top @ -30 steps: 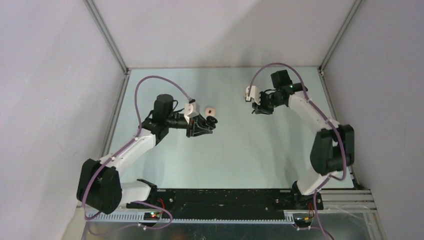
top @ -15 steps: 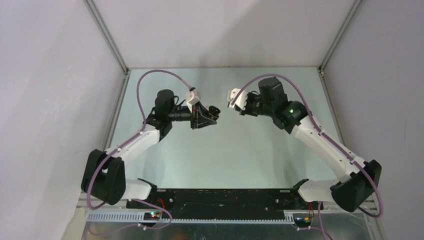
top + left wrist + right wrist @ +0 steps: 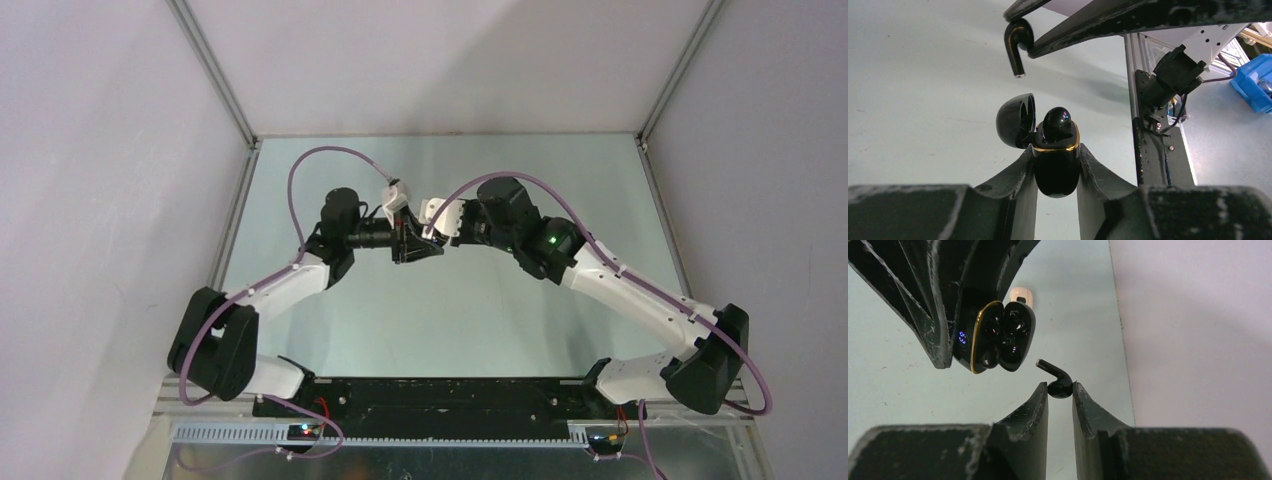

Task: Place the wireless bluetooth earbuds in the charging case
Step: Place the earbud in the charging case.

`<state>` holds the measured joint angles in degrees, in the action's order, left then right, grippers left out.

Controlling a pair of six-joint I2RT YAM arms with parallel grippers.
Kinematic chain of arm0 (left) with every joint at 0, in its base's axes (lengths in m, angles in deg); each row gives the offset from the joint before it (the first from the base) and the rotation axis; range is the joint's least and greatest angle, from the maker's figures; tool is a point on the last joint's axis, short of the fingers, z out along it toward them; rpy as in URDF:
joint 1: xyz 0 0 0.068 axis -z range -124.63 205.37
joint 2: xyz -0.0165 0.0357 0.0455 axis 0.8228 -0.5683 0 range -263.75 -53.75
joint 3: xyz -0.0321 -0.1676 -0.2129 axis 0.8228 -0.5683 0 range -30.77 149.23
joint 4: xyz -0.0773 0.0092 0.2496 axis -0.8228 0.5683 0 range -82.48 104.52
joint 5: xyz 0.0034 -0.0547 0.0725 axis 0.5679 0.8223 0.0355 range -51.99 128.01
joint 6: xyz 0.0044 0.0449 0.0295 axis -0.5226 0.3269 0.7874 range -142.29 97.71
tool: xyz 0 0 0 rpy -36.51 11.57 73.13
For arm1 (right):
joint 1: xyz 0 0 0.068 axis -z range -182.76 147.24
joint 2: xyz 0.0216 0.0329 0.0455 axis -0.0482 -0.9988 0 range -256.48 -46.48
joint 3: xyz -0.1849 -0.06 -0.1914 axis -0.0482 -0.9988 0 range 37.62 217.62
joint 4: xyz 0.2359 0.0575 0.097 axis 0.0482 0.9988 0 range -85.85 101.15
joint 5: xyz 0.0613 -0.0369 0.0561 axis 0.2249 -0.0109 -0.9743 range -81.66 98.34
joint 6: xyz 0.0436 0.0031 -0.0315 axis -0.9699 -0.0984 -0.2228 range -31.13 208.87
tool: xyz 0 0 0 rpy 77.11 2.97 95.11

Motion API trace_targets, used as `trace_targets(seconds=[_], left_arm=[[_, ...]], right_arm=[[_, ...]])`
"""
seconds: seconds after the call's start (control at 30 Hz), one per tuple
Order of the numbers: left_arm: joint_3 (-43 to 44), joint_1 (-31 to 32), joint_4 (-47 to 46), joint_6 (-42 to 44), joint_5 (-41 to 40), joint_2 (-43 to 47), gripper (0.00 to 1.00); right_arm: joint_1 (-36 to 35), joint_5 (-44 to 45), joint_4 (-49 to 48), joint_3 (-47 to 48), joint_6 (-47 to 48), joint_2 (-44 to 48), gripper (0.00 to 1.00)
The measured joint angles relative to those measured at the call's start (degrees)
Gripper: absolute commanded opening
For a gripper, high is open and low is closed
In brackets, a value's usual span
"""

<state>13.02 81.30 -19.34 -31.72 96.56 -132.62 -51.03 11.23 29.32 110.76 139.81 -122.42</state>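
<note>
My left gripper is shut on a glossy black charging case with a gold rim, held above the table. Its lid stands open, and one black earbud sits in it. My right gripper is shut on another black earbud, its stem pointing at the case's open face, a short gap away. In the left wrist view that earbud hangs just above the open lid. No pale earbuds show.
A small pale beige object lies on the table behind the case. The back wall stands close beyond it. A black bracket on the table's edge rail and a blue bin lie off to the side.
Both arms have swung inward to the table's middle. The right gripper has risen and moved left with its earbud, up to the case in the left gripper.
</note>
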Motion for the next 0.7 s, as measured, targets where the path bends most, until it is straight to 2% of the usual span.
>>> trace_targets(seconds=[0.7], left_arm=[[0.0,0.9,0.6,0.4,-2.7,-2.6,0.05]], right_arm=[[-5.4,1.9,0.2,0.0,-3.4,-1.0,0.22]])
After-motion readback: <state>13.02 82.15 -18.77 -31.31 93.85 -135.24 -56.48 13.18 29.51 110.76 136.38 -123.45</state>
